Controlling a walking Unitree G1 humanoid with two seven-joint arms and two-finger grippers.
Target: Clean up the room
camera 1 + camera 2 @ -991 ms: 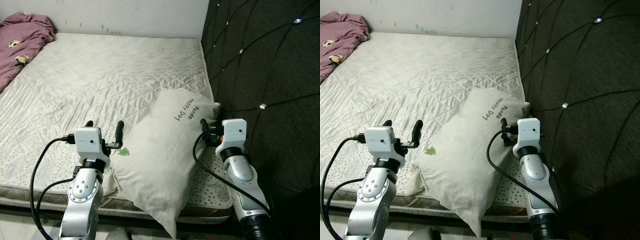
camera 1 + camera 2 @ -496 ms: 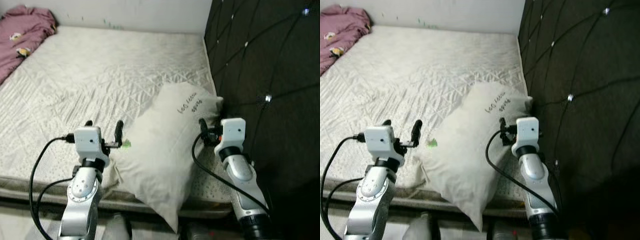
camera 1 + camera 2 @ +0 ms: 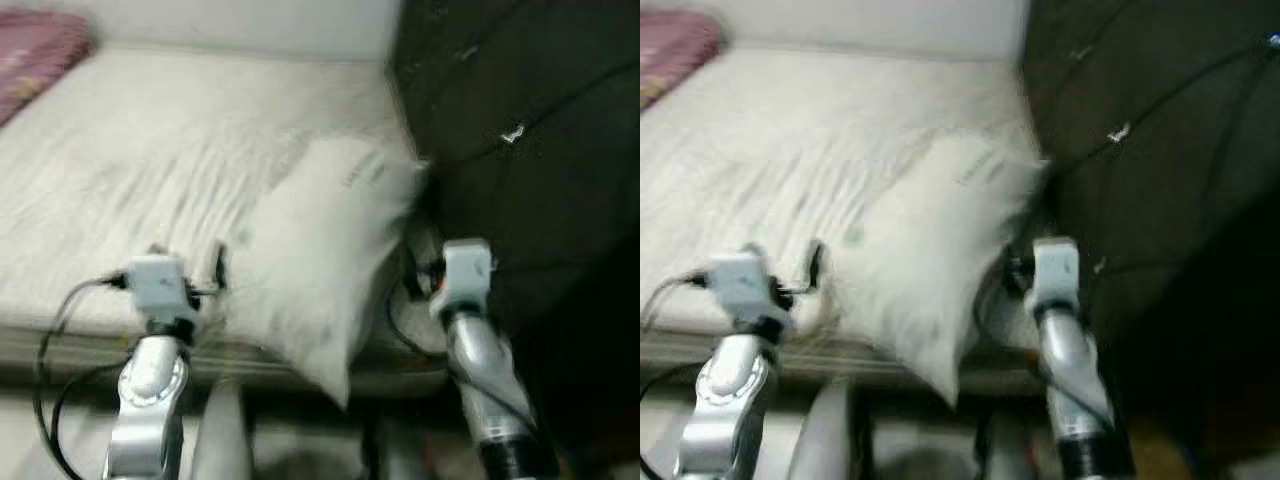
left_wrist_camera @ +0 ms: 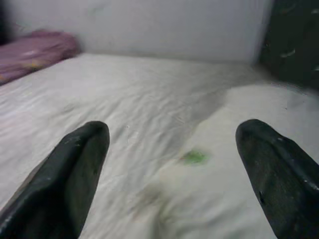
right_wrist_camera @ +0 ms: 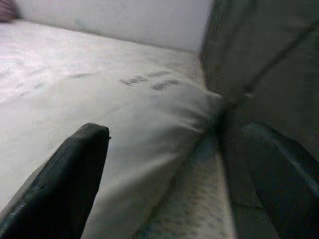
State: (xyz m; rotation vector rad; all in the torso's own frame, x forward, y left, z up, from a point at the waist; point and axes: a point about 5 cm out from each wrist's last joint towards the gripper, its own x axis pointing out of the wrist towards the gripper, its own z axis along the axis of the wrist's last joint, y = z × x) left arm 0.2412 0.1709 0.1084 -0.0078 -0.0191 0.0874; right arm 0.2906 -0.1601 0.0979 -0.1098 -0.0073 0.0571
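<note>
Pillow: a white pillow (image 3: 320,250) lies askew on the near right corner of the mattress (image 3: 120,160), its top corner against the dark padded headboard (image 3: 520,120) and its lower corner hanging out past the bed's front edge.
Left gripper: the left gripper (image 4: 172,164) hovers low over the mattress just beside the pillow's left edge, fingers (image 4: 75,169) spread wide with nothing between them.
Right gripper: the right gripper (image 5: 174,164) sits at the pillow's right side, near the gap by the headboard, fingers (image 5: 70,179) wide apart and empty.
Elsewhere: a pink quilt (image 3: 40,50) is bunched at the far left corner of the bed.
Risk, pillow: with so much of it overhanging, a nudge from either arm could, I think, tip it off onto the floor.
Risk, grip: soft stuffing may slide out of a shallow pinch, so one corner alone might not carry it.
Risk, right arm: it is close to the headboard and could snag or wedge in that gap.
Risk, view: the head views are smeared with motion, so aiming now seems unreliable.
Writing: dark lettering near the pillow's top corner, too blurred to read.
Mark: a small green patch (image 4: 193,157) on the pillow's left part, shape unclear.
</note>
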